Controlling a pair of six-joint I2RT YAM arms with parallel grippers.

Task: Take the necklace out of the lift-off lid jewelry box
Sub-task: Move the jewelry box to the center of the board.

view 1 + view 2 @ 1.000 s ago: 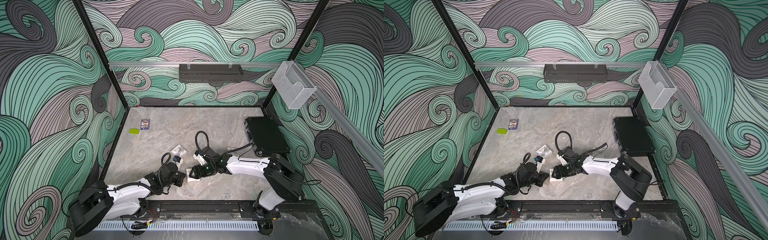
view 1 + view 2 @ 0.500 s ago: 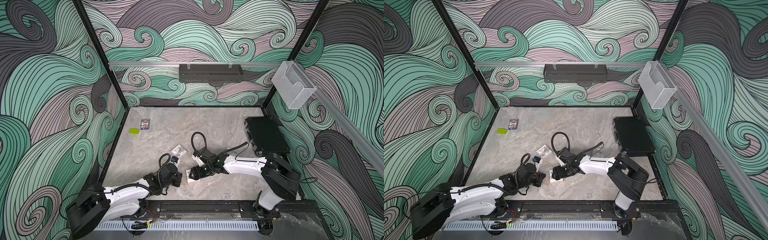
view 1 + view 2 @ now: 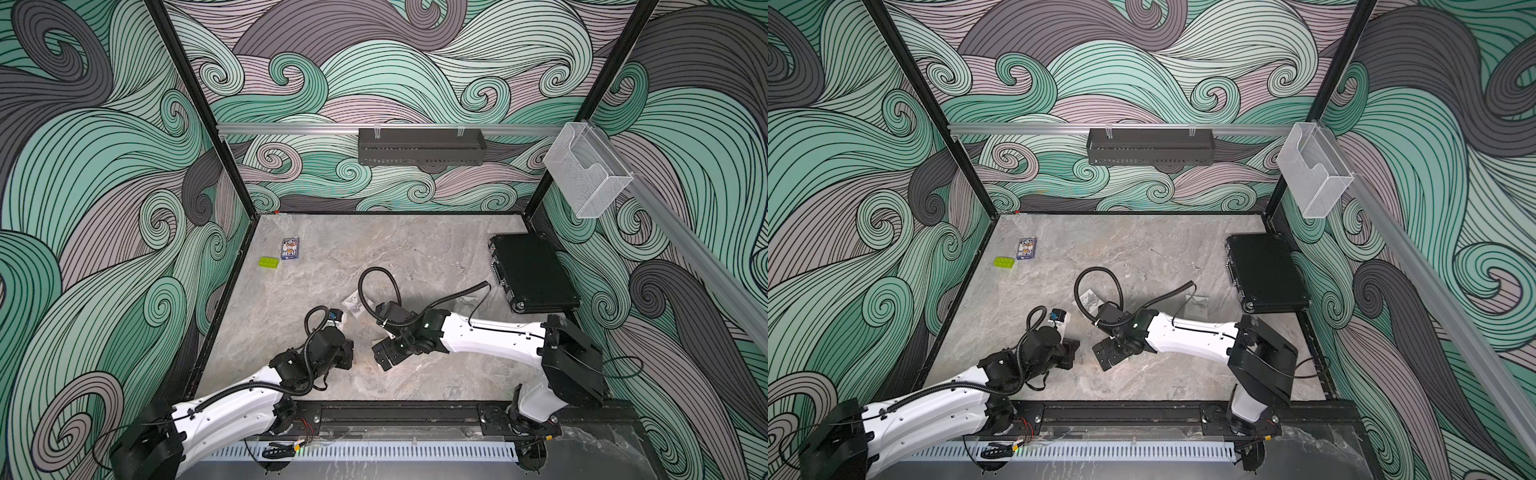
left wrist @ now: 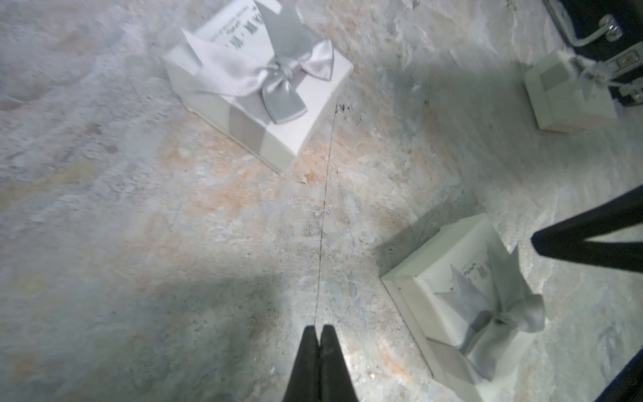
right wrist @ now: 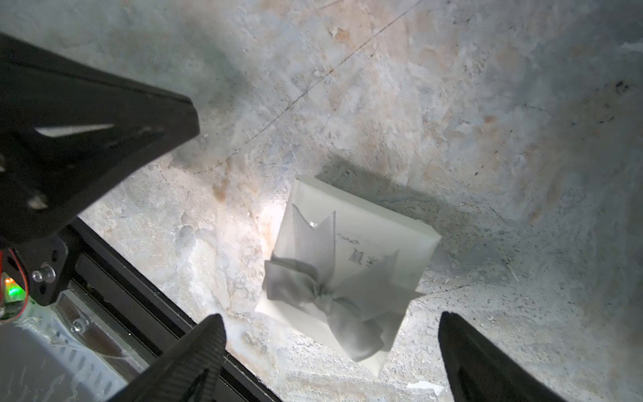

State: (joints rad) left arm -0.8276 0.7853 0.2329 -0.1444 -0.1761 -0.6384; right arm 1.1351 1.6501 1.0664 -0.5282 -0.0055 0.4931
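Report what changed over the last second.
The right gripper spread its jaws wider and rose a little above the jewelry box, which lies free on the table beneath it. The left gripper, shut, drew back from it, opening a gap. The black case, card deck and green brick stayed put.

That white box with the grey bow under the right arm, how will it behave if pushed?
The box looks like light card, so it would probably slide on the table. Low and flat, it seems unlikely to tip. Its bow looks floppy, a poor hold.
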